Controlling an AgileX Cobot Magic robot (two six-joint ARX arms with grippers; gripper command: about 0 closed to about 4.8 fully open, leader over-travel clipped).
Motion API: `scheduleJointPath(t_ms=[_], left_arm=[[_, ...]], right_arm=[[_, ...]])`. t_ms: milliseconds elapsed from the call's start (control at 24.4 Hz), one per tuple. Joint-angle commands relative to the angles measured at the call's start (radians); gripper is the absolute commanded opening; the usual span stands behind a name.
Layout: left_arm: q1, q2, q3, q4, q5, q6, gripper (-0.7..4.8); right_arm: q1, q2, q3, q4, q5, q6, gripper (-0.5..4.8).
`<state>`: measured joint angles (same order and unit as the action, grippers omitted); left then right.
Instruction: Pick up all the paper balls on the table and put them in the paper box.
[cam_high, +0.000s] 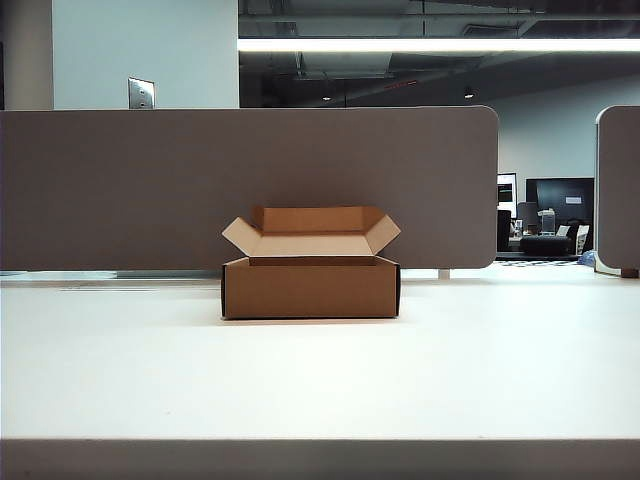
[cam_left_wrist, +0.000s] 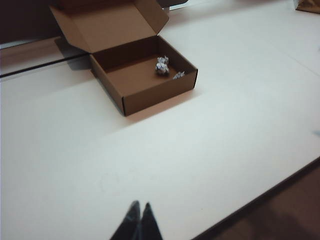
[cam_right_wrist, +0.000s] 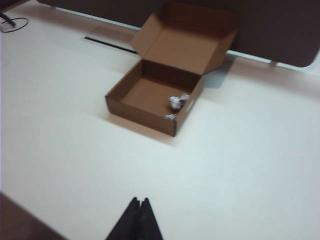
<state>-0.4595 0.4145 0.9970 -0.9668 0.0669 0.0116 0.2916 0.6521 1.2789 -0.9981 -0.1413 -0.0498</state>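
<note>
White table (cam_high: 320, 380); only wrist views show paper balls (cam_left_wrist: 162, 66).

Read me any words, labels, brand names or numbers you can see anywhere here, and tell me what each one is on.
No text can be read in any view.
Paper balls: blue and dark ink marks, too small and blurred to read.
Paper box: plain brown cardboard, no print showing.
Table: bare white, no marks.
Far monitors: a pale patch, too small to read.
Left gripper and right gripper: shut, black, unmarked.
</note>
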Motion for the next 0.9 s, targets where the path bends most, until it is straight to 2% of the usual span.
scheduleJointPath(t_ms=[41,82,164,287,328,409,491,655,901], left_arm=[[0.0,-0.09,-0.13,0.086,0.025,-0.011,-0.05],[0.0,-0.098,-0.15,0.103,0.026,-0.016,-0.05],[0.0,-0.102,-0.205,0.167,-0.048,-0.05,-0.05],[0.0,-0.103,-0.296,0.329,-0.117,-0.026,-0.05],[0.0,-0.103,-0.345,0.426,-0.112,0.005,-0.05],[0.0,-0.103,-0.423,0.526,-0.074,0.061,-0.05],[0.0,-0.103,-0.497,0.584,-0.058,0.067,-0.05],[0.001,-0.158,-0.647,0.736,-0.017,0.058,-0.05],[0.01,-0.296,-0.819,0.836,-0.026,0.021,-0.05]], right_arm=[[0.0,-0.136,-0.15,0.031,0.119,-0.003,0.19],[0.0,-0.161,-0.177,0.031,0.124,-0.004,0.27],[0.0,-0.224,-0.25,0.052,0.121,-0.002,0.3],[0.0,-0.299,-0.365,0.195,0.183,-0.008,0.3],[0.0,-0.344,-0.442,0.304,0.22,-0.011,0.29],[0.0,-0.418,-0.571,0.456,0.22,-0.01,-0.07],[0.0,-0.481,-0.7,0.562,0.222,-0.01,-0.07],[0.001,-0.6,-0.895,0.665,0.216,-0.01,-0.06],[0.0,-0.651,-1.012,0.758,0.214,-0.003,-0.06]])
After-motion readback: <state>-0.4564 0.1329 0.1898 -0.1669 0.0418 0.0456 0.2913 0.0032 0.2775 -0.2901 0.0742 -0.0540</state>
